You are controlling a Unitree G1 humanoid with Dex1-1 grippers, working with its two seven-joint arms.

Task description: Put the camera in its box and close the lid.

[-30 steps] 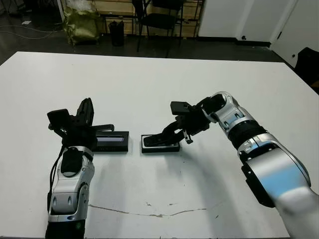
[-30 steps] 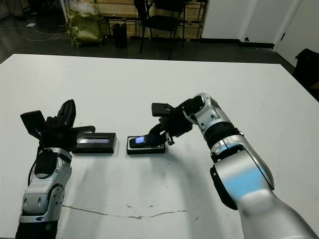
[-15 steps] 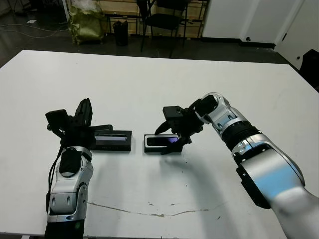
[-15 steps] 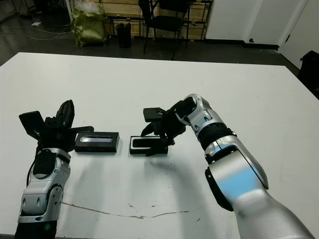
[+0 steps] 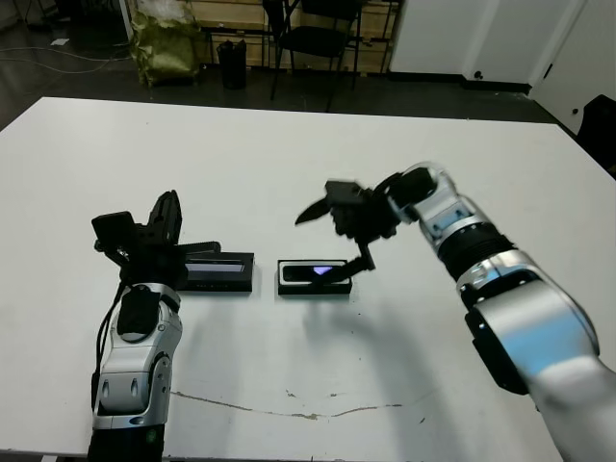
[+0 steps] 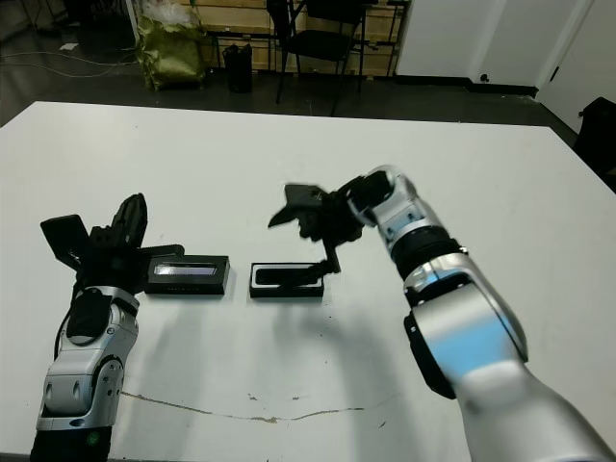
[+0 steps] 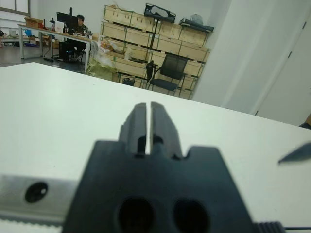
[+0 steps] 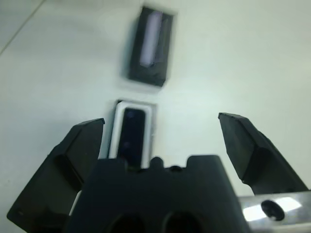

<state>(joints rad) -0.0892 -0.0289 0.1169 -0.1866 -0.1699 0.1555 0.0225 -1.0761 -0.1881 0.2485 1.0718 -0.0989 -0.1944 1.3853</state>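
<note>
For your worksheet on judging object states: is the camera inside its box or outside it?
Inside. The camera lies flat within the box, whose white lining frames it; the lid rests apart on the table.

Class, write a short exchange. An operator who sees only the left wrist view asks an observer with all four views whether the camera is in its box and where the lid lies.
Operator: My view shows neither the camera nor its box. Is the camera in?
Observer: Yes. The camera lies flat inside the box, within its white lining.
Operator: And the lid?
Observer: The lid lies on the table to the robot's left of the box, apart from it, so the box is not yet closed.
</note>
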